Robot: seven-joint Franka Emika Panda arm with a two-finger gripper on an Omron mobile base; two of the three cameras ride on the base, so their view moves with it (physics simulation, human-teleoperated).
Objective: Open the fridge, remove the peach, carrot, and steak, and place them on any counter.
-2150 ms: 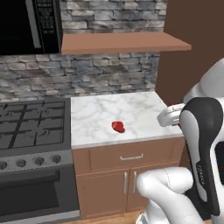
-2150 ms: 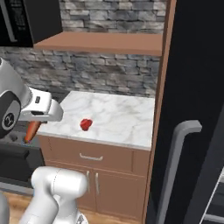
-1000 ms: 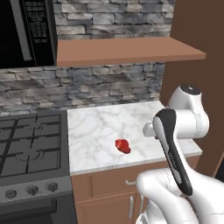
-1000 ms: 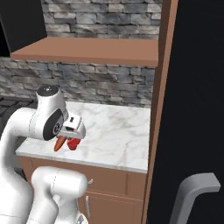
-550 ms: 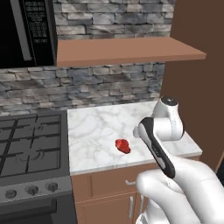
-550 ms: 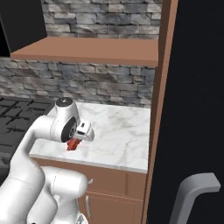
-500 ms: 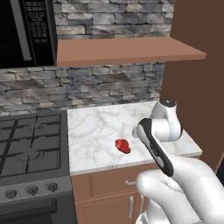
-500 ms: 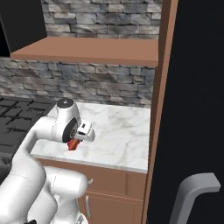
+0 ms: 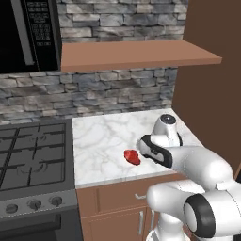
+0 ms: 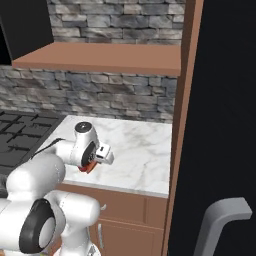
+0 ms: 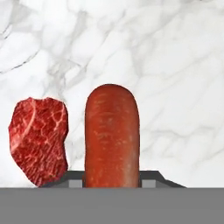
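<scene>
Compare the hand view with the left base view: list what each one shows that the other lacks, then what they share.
Hand view alone: the carrot, lying close beside the steak without clearly touching it, its near end between the hand's fingers. Left base view alone: the stove, the microwave, the wooden shelf, the stone wall and the robot's arm bent low over the counter. Both: the red steak and the white marble counter under it.

**Steak on the marble, arm bent low beside it**

The steak (image 9: 132, 157) lies near the front edge of the white marble counter (image 9: 108, 134). The white arm (image 9: 188, 162) folds down just right of it. A black stove (image 9: 33, 160) sits left.
</scene>
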